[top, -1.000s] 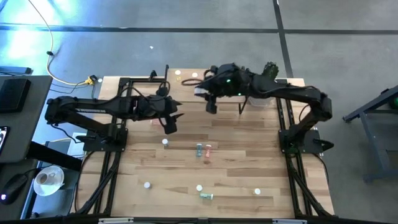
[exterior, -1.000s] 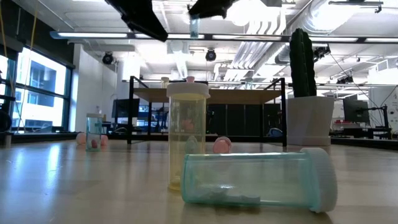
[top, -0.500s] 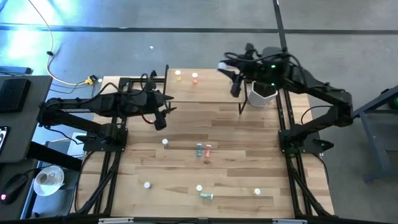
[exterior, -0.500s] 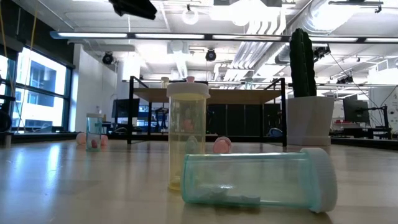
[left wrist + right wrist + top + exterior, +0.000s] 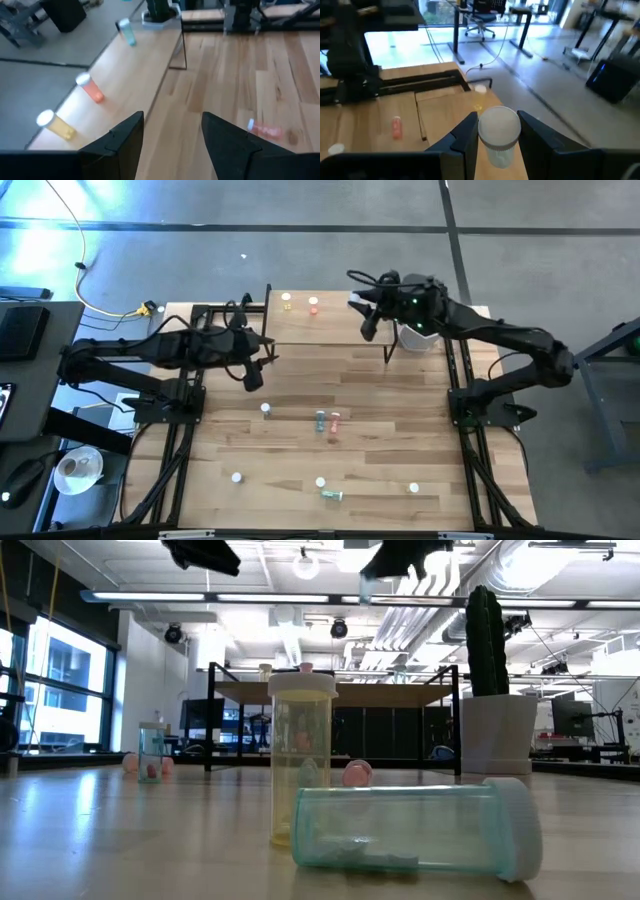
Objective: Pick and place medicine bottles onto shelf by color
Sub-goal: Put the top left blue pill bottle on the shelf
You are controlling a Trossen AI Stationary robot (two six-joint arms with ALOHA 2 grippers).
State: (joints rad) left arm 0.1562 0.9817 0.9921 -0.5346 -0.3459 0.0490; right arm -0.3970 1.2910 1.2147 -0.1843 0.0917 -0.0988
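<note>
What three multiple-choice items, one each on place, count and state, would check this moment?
1. The right gripper is: A) over the shelf, at its end by the cactus pot; B) at the table's front edge; C) touching the left arm.
2. Bottles standing on the shelf: A) none; B) two; C) five.
3. The left gripper is: A) shut on a green bottle; B) shut on the shelf; C) open, empty.
Answers: A, the high view shows it there, holding a blue bottle; B, one yellow bottle and one pink bottle; C, its wrist view shows spread fingers with nothing between.
</note>
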